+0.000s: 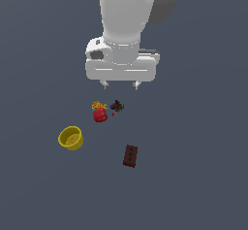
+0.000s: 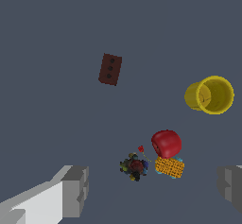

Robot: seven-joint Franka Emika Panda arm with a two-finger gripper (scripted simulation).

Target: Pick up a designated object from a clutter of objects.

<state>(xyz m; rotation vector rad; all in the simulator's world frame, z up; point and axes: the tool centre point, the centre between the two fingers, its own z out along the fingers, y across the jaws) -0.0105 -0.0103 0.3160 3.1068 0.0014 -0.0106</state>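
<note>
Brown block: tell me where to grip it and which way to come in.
Take the brown block across its two long sides, near the middle, coming straight down from above. It lies flat with its dotted face up and stands apart from the yellow bowl and the red item, so both long sides look free. The gripper is open and would probably need turning to match the block's slight tilt.

Arm cut off at 12 o'clock edge of exterior view, upper links out of frame. Wrist view: both gripper fingers clipped by the frame, one at 7 o'clock, the other at 4 o'clock, tips only partly shown. Tiny dark multicoloured item too small to identify in either view; orange patterned item next to the red rounded one too coarse to make out.
</note>
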